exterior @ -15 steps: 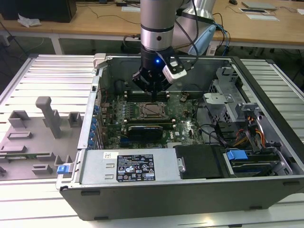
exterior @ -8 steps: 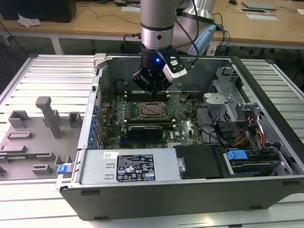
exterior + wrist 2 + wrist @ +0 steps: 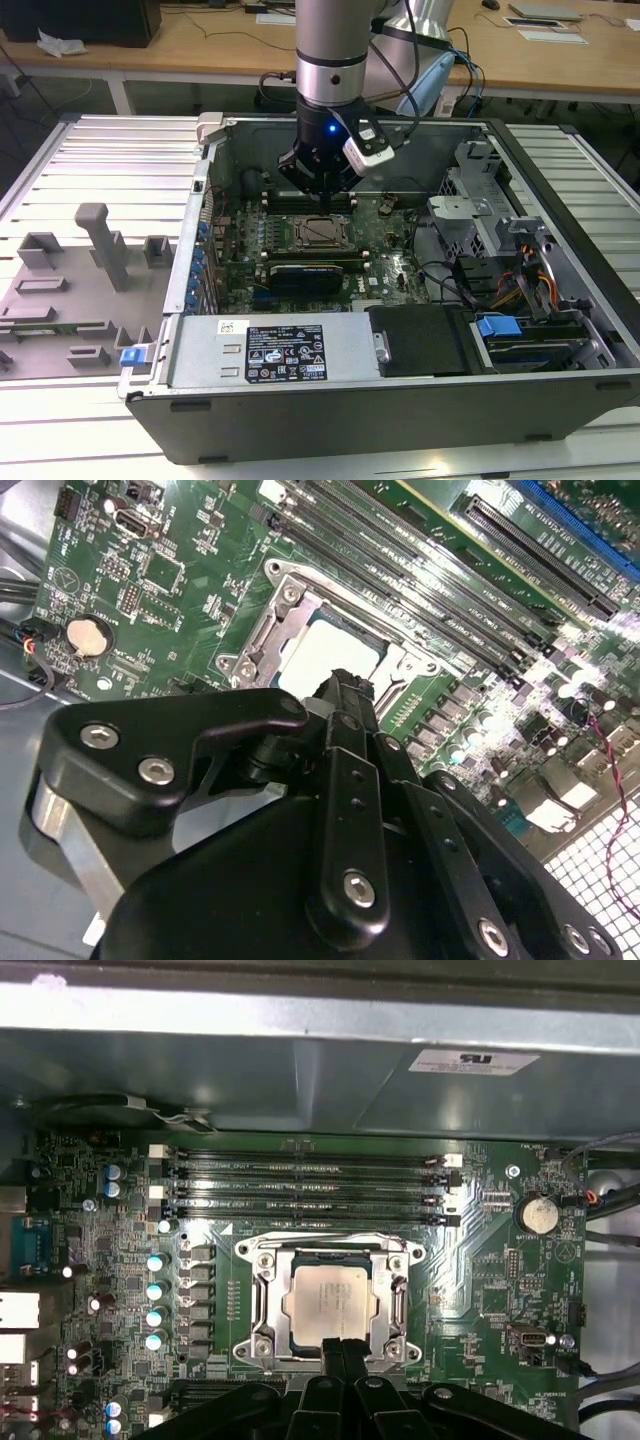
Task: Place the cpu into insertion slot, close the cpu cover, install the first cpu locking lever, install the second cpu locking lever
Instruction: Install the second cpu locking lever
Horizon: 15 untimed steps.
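The cpu lies flat in the insertion slot of the green motherboard, its pale metal top facing up. The silvery cpu cover is down around it, framing the chip through its window. My gripper hovers over the socket's edge, fingers together and holding nothing. In the second wrist view the black fingers stand just above the cpu and the cover. In the exterior view the gripper hangs straight down inside the computer case, right over the cpu.
Several long black memory slots run beside the socket. A coin battery sits off to one side. The case wall, a black card, the drive cage and loose cables surround the board.
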Tool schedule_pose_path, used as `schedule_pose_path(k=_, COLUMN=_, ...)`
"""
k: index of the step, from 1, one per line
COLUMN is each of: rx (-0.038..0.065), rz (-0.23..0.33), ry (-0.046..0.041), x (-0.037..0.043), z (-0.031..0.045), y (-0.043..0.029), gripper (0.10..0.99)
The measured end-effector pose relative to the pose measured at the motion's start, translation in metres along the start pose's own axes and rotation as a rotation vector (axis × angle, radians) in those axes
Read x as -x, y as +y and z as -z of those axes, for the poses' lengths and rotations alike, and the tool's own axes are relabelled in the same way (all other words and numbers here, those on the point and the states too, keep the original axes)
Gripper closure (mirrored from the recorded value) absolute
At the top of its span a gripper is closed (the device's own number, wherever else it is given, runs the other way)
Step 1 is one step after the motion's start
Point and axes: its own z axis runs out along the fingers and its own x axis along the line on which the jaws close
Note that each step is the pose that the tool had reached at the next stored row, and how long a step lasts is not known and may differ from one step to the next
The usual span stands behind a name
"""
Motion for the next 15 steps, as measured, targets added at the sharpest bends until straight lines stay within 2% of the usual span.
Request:
schedule_pose_path(k=6, rx=0.000, rz=0.000, ry=-0.0001, x=-0.0001, z=-0.0001, y=-0.0049, gripper=0.980)
schedule_pose_path(k=15, rx=0.000, rz=0.000, ry=-0.0001, x=-0.0005, z=-0.0002, y=-0.0166, gripper=0.980)
